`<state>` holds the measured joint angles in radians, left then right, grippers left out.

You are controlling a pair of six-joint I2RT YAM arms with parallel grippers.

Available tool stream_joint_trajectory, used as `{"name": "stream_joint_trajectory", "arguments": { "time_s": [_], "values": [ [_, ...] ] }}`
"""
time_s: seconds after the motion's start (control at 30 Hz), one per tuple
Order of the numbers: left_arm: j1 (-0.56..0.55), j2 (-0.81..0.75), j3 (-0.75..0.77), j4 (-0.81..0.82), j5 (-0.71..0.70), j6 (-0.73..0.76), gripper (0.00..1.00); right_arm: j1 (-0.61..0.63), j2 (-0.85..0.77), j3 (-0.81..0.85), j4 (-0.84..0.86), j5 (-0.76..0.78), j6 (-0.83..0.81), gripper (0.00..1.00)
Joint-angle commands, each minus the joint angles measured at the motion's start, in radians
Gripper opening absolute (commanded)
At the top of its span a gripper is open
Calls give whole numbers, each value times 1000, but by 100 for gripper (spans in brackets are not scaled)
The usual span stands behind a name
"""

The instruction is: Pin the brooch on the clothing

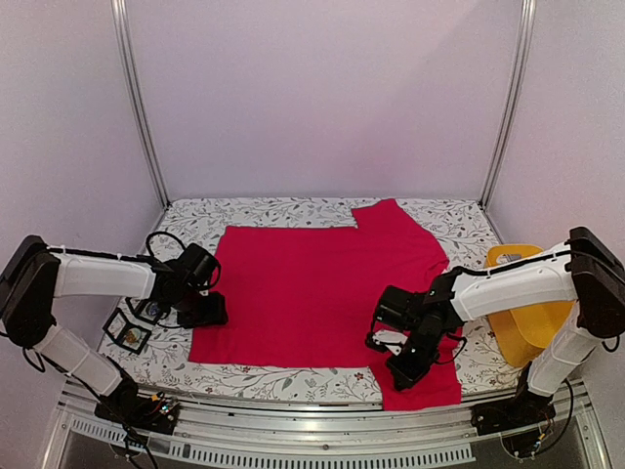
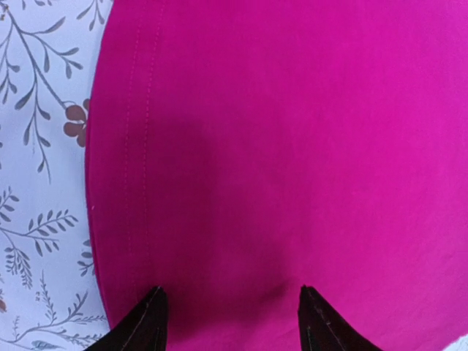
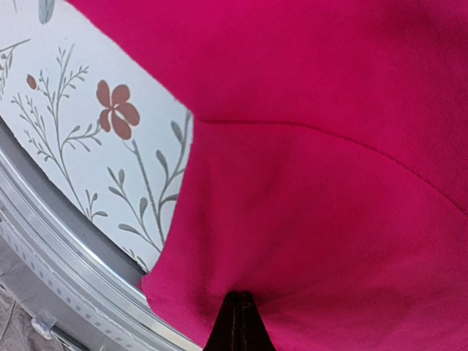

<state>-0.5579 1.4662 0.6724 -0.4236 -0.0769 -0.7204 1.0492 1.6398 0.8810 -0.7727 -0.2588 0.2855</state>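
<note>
Bright red short-sleeved T-shirt (image 1: 312, 283), just one, lies spread across the middle of the table (image 1: 293, 210); I spot no brooch from above. Left wrist: my left fingers (image 2: 142, 329) stand released over its hem. Right wrist: my right fingers (image 3: 238, 329) are clenched on fabric near the table's front edge; I'd pull gently to flatten it.

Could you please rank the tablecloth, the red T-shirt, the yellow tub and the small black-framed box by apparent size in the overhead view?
Largest to smallest:
1. tablecloth
2. red T-shirt
3. yellow tub, though the right arm hides part of it
4. black-framed box
</note>
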Motion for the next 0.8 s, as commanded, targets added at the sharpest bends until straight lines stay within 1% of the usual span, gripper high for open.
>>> {"name": "stream_joint_trajectory", "arguments": {
  "time_s": [0.0,0.13,0.23,0.37,0.43,0.57,0.63,0.77],
  "values": [
    [-24,-39,-65,-63,26,-50,61,55,15,-68,-25,-142,18,0],
    [-39,-60,-102,-94,28,-68,61,77,-15,-60,-60,-210,-2,0],
    [-52,-73,-107,-100,23,-74,61,77,-34,-12,-86,-167,-19,0],
    [-59,-78,-57,-117,-6,-59,61,43,-31,119,-104,-74,-44,0],
    [-63,-86,-18,-130,-19,-36,61,-20,-39,173,-104,-15,-48,0],
    [-50,-89,95,-94,-94,48,63,-262,-74,249,-45,177,-21,0],
    [-17,-51,165,-34,-95,101,63,-376,-52,311,-10,284,3,0],
    [88,92,338,79,-46,185,63,-548,47,428,111,395,-3,0]
  ]
}}
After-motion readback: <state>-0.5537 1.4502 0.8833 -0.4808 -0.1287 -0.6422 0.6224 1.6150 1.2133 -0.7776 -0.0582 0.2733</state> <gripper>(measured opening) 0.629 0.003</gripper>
